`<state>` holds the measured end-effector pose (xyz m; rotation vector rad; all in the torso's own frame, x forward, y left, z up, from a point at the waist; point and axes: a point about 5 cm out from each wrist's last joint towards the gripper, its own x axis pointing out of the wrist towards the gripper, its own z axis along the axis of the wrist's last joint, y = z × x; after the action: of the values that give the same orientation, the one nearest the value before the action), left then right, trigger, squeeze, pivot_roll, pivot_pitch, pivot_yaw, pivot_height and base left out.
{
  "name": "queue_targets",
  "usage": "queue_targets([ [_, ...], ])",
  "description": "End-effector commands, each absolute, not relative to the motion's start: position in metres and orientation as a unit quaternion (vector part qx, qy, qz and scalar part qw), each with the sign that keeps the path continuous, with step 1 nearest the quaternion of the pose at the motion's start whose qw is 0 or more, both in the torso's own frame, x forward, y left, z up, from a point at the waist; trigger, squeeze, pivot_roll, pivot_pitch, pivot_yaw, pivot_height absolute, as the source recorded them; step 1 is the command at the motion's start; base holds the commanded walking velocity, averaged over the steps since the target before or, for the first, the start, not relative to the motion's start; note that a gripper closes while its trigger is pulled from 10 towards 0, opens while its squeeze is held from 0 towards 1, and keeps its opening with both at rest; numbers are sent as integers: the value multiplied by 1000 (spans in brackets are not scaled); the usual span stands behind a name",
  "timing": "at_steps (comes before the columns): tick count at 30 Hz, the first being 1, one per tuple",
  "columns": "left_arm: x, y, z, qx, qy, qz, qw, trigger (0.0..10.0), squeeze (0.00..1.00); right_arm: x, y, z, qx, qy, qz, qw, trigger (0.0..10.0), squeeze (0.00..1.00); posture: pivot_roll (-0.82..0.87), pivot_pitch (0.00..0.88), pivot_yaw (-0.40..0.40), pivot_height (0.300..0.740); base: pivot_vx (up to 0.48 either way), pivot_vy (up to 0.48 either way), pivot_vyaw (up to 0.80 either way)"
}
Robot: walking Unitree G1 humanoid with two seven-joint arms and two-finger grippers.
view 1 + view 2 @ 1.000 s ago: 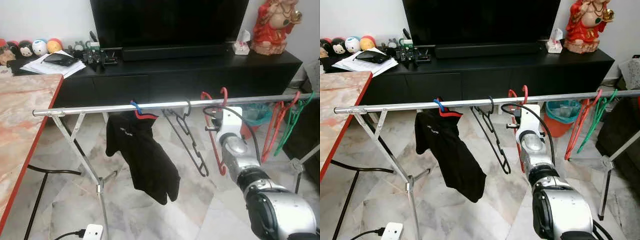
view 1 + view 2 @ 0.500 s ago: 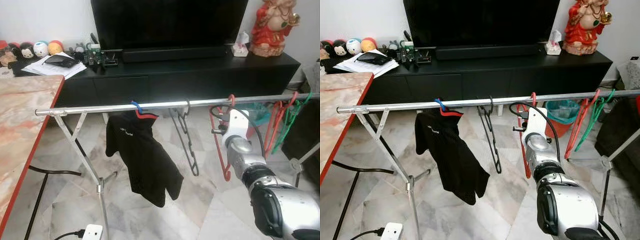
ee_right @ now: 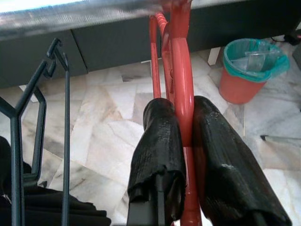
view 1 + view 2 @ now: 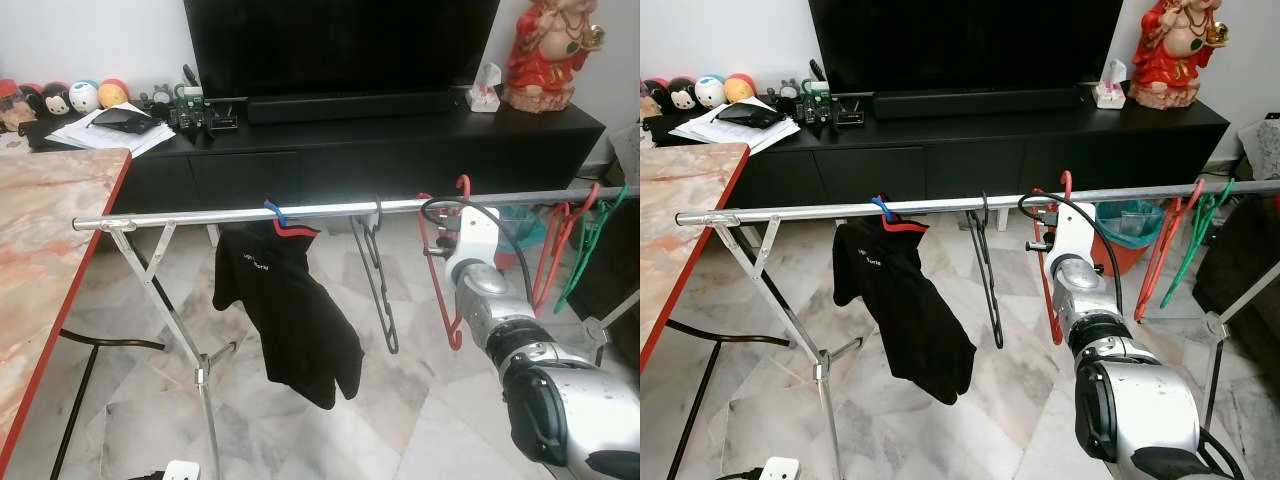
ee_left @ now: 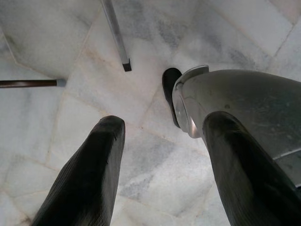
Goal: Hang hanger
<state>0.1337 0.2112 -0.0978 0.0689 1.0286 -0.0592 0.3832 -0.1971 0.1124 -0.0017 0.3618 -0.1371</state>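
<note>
Two black fingers of the right gripper (image 3: 181, 141) are clamped on a red hanger (image 4: 443, 280), one finger on each side of its neck just below the hook. That hook sits over the silver rail (image 4: 250, 213) right above the gripper, so the hanger is on the rail with the gripper gripped to it.

Counting along the rail from the gripper: one empty black hanger (image 4: 985, 262) hangs just beside it toward the robot's left, and past that one black garment (image 4: 290, 315) droops from a hanger with a red and blue hook. On the gripper's other side, well apart, hang what look like two more hangers, one red (image 4: 555, 250) and one green (image 4: 590, 245), though they overlap and there may be more. Beyond the gripper, past the rail, one orange bin (image 3: 248, 69) with a teal liner stands on the marble floor (image 4: 940, 420).

One left gripper (image 5: 160, 155) hangs idle over the floor, its two fingers spread apart with nothing between them, beside a silver robot leg.
</note>
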Motion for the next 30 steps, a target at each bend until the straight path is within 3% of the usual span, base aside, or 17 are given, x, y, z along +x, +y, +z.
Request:
queue_targets([
  [1, 124, 212, -101, 35, 502, -34, 864, 10000, 0, 388, -199, 122, -13, 172, -65, 983, 10000, 0, -7, 0, 11, 740, 0, 0, 0],
  [17, 97, 216, -105, 31, 504, -39, 862, 10000, 0, 381, -197, 109, -19, 183, -53, 982, 10000, 0, 28, 0, 5, 740, 0, 0, 0],
  [30, 99, 214, -104, 33, 497, -48, 866, 10000, 0, 376, -188, 97, -4, 191, -47, 980, 10000, 0, 32, 0, 4, 740, 0, 0, 0],
])
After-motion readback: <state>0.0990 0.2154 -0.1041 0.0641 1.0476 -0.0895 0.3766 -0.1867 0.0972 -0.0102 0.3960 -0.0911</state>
